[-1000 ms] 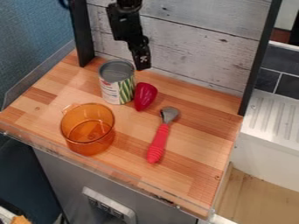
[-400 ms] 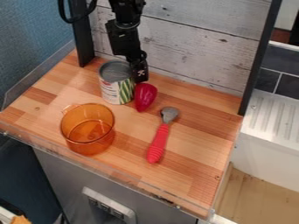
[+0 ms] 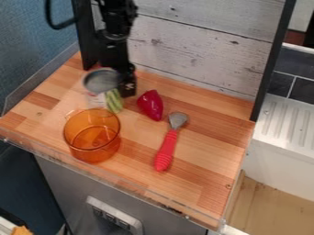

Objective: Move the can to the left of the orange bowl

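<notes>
Two things have shifted since the last look: we see the can (image 3: 103, 88) further toward the view's left, and the red pepper (image 3: 151, 105) turned and parted from it, now near the head of the red-handled spoon (image 3: 167, 149). The tool (image 3: 128, 86) has come down and across with the can and sits against its right side. We cannot tell whether it is spread, pressed together or pinching the can, nor whether the can is off the counter (image 3: 211, 137).

For us that counts as progress, though the can is just behind the orange bowl (image 3: 92, 152), its lower part close to the rim, and not yet at the left. We judge it must go further left, then forward, without knocking the bowl.
</notes>
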{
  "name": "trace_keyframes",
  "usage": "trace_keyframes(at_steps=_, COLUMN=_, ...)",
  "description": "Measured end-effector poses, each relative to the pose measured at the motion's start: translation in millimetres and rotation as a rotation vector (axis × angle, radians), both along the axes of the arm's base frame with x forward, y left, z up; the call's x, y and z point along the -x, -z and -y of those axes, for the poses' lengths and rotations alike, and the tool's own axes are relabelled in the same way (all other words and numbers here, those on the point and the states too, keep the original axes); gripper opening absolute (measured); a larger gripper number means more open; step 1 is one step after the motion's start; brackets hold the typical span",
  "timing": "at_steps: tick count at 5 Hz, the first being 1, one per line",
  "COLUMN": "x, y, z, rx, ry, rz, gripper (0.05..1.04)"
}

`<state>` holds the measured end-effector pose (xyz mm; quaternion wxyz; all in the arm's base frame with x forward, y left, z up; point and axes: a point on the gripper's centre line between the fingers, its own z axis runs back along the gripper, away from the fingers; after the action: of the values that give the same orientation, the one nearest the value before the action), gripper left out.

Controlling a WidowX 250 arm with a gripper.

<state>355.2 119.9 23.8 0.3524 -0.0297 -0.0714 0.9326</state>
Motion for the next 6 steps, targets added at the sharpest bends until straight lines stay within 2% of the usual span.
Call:
trace_keyframes(at_steps=1, x=11, y=-3.2, z=-12, rx=-0.036, ry=-0.017, rz=-0.014, gripper=0.999)
trace_keyframes(at_steps=2, x=20, y=-16.9, z=-27, rx=-0.069, ry=-0.049, rz=-0.007, gripper=0.999)
trace_keyframes(at_steps=4, x=42, y=-17.6, z=-57, rx=-0.119, ry=-0.121, rz=-0.045, gripper=1.0)
trace_keyframes(at_steps=6, x=65, y=-18.5, z=-58, rx=-0.14, ry=-0.083, rz=-0.063, gripper=0.999)
